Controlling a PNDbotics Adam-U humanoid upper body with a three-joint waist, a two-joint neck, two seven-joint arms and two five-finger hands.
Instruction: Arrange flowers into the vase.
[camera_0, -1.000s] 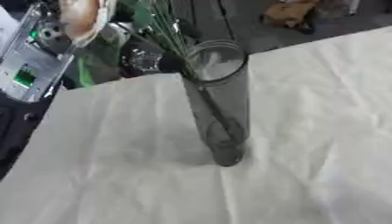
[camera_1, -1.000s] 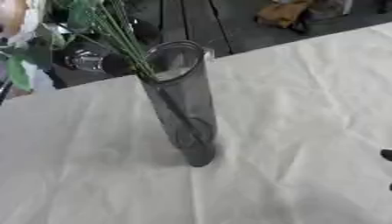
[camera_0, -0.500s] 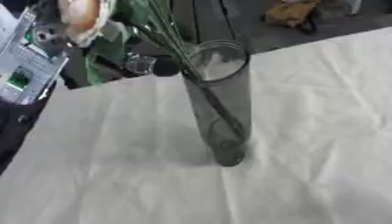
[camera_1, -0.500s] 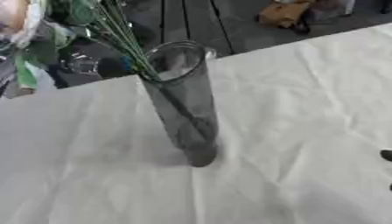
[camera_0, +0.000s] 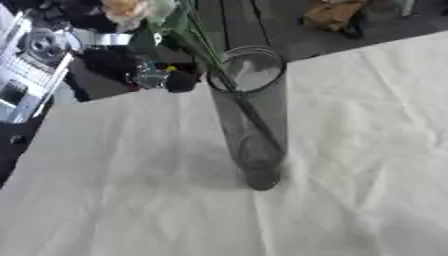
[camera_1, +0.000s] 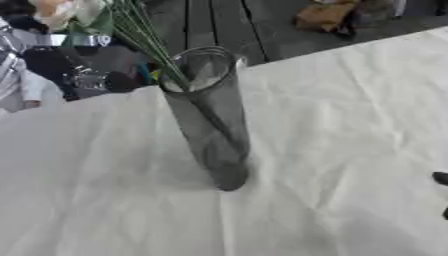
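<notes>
Left hand (camera_0: 131, 60) open beside flowers (camera_0: 140, 10), stems slanting into vase (camera_0: 254, 125)

Tall smoked-glass vase (camera_1: 210, 125) upright on cloth-covered bench (camera_1: 350, 125), green flower stems (camera_1: 149, 42) inside; dark fingers (camera_1: 440, 178) well apart at right edge.

The vase (camera_0: 252, 120) is smoky grey and see-through, glass or clear plastic, smooth and glossy, with pale glints on its rim. Through its wall the thin green stems (camera_0: 236, 100) show, matt and slender. The flowers (camera_0: 131, 9) at the far left look soft and matt, cream and peach, with dull green leaves. A white cloth (camera_0: 114, 200) covers the tabletop, matt and lightly creased, with fold lines running across it. At the right edge, dark fingers (camera_1: 441, 178) of the right hand look black and matt.
</notes>
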